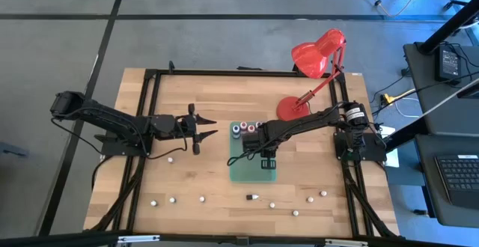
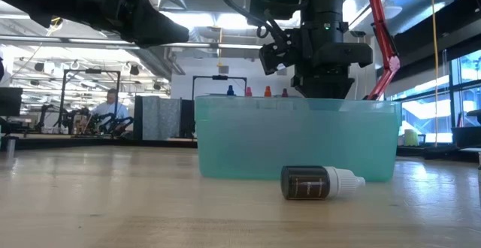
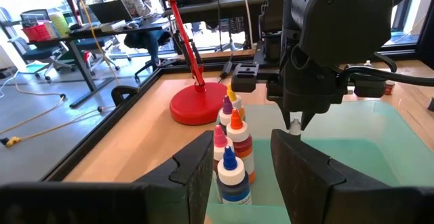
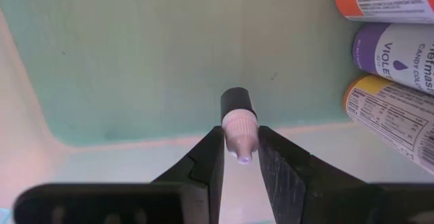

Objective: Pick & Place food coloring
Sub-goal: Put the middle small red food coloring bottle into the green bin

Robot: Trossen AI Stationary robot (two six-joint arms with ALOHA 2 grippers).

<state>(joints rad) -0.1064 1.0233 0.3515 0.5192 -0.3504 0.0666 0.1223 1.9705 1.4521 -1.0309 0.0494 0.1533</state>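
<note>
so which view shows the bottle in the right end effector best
The right wrist view: the dark bottle sits centered, its pale cap pinched by the right end effector above the green bin. The left wrist view shows only its tip; the high and low views hide it.

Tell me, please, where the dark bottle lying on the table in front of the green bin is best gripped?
Grip the dark bottle across its cylindrical body, coming straight down. It lies on its side with both flanks exposed; its pale cap tapers and might slip. The open left gripper is free.
</note>
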